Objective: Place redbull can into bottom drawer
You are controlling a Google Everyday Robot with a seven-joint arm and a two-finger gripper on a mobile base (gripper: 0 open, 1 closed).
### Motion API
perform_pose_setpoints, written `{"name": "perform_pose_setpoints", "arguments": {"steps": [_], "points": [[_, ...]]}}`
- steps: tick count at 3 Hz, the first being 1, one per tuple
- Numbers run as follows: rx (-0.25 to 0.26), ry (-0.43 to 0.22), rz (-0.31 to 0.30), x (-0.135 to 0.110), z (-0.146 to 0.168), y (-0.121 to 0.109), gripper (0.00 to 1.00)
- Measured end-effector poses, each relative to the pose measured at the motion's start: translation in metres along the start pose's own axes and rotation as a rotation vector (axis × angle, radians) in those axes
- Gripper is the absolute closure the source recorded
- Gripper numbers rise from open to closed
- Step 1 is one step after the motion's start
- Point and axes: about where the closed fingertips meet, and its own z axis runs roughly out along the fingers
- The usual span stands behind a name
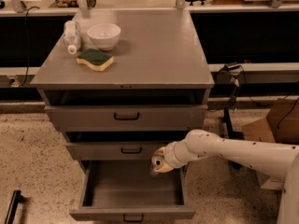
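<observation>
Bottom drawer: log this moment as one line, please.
phase: placing | gripper: over bottom drawer, at a back corner | drawer: open | redbull can: not discernible

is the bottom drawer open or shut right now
Open. The bottom drawer is pulled well out, with its inner floor in plain view. The gripper hangs over its back right corner.
</observation>
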Motion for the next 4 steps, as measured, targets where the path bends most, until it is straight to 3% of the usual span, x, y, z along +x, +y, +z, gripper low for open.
{"name": "perform_pose_setpoints", "arguments": {"steps": [2,4], "points": [[0.007,-0.002,-0.055,0.052,0.045,0.018,1.0],[-0.018,0.007,-0.087,0.075,0.086,0.029,1.0]]}}
